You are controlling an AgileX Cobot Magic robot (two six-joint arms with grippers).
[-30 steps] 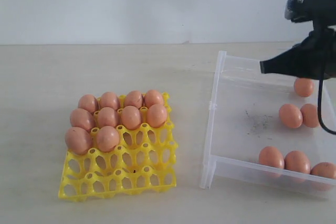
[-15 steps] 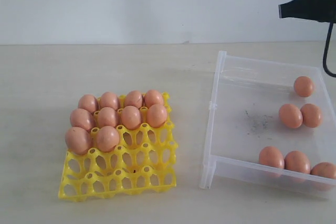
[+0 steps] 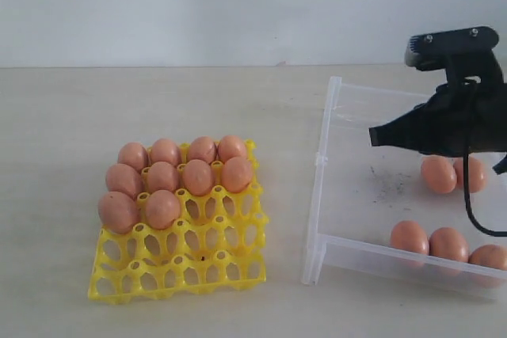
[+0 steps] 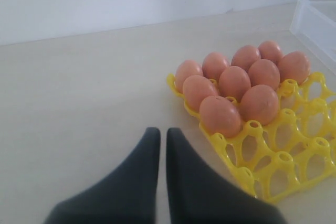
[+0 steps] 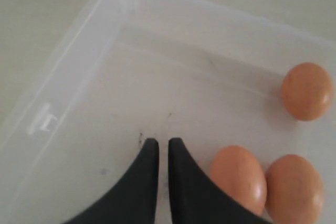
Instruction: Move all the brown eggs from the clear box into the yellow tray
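The yellow tray (image 3: 182, 263) lies on the left of the table with several brown eggs (image 3: 162, 176) filling its back rows. On the right, the clear box (image 3: 319, 164) holds more brown eggs (image 3: 438, 174), some along its near wall (image 3: 409, 237). My right gripper (image 3: 372, 137) hovers over the box, shut and empty. In the right wrist view its tips (image 5: 159, 142) stand beside two touching eggs (image 5: 237, 177), with a third egg (image 5: 307, 91) farther off. My left gripper (image 4: 159, 132) is shut and empty over bare table next to the tray (image 4: 294, 166).
The tray's front two rows of cups (image 3: 198, 251) hold nothing. The box's left wall (image 5: 79, 40) rises between the box floor and the table. A black cable (image 3: 469, 195) hangs from the right arm over the box.
My right gripper rose toward the upper right, then came back down and further left over the box, hiding the far egg. Eggs and tray have not moved.
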